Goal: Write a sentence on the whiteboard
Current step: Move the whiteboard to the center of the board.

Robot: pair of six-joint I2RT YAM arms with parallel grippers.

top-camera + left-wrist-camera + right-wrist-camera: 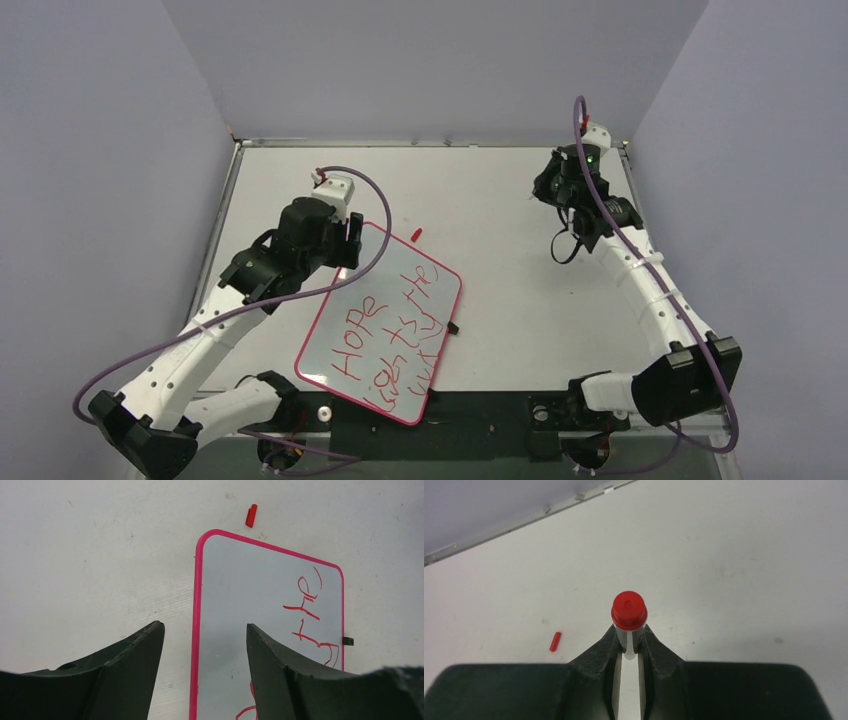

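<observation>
A pale table with a few small things on it.
The table [500,200] is flat, pale grey and a bit scuffed. Grey-purple walls [430,60] stand on three sides, and a thin metal strip [420,143] runs along the far edge. A small red piece [417,236] lies alone toward the back. A tiny black bit [452,327] lies nearer the front. A white pen [629,611] with a round red end sticks out over the table, well apart from the red piece.
</observation>
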